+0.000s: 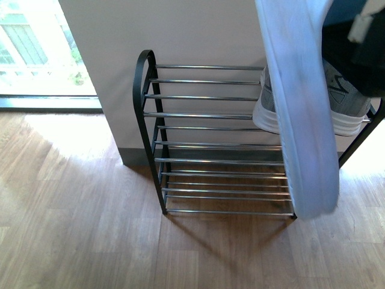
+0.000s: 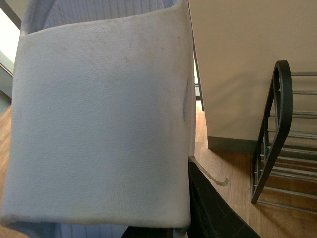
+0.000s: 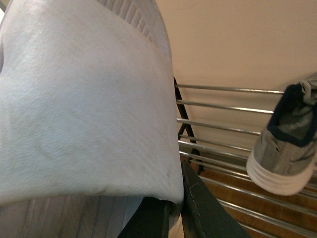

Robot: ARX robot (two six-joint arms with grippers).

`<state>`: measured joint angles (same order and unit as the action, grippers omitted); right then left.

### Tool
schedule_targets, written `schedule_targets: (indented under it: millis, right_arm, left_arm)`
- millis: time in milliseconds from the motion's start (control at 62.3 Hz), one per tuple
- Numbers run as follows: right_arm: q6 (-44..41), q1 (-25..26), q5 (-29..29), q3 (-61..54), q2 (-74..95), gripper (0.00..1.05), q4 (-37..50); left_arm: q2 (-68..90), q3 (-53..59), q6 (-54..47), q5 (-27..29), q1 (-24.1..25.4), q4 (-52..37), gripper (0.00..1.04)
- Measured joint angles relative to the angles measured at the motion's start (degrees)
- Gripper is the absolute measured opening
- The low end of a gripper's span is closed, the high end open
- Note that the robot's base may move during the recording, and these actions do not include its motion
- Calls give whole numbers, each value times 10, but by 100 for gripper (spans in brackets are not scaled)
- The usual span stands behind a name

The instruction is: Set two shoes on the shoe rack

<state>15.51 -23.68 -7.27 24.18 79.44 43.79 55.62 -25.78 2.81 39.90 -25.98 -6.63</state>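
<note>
Left jaws grip the left slide [image 2: 99, 124], right jaws the right slide [image 3: 84, 99] — grey sneaker [image 1: 355, 111] sits at shoe rack's [image 1: 139, 102] top-tier right end.

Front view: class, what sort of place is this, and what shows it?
Probably a home entryway or hallway: a shoe rack holding a grey sneaker stands against a plain wall, on wood-look flooring, beside a bright window.

Grey sneaker [image 1: 354, 103] on rack [image 1: 207, 114] top tier; pale slide [image 1: 301, 108] hanging upright
</note>
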Motion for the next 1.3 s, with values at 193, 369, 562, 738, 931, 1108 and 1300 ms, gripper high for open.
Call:
schedule_targets:
  millis: [193,369,562,738,931,1108,1300]
  right_arm:
    - [2,-42,39,110,83,2,-103]
    - [-11,-86,110,247,189,2,-200]
    - [-82,-127,225,403,326,2,-257]
    - [-178,-143,337,517,441,2,-246]
    - [-268,-136,427,628,550,2,-261]
    - [-292,-109,479,702,622,2,-304]
    - [-325,-77,518,757,670,2,-312]
  left_arm:
    - [0,0,0,0,0,0,2]
    - [0,0,0,0,0,0,2]
    - [0,0,0,0,0,0,2]
    - [0,0,0,0,0,0,2]
    - [0,0,0,0,0,0,2]
    - [0,0,0,0,0,0,2]
    - [0,0,0,0,0,0,2]
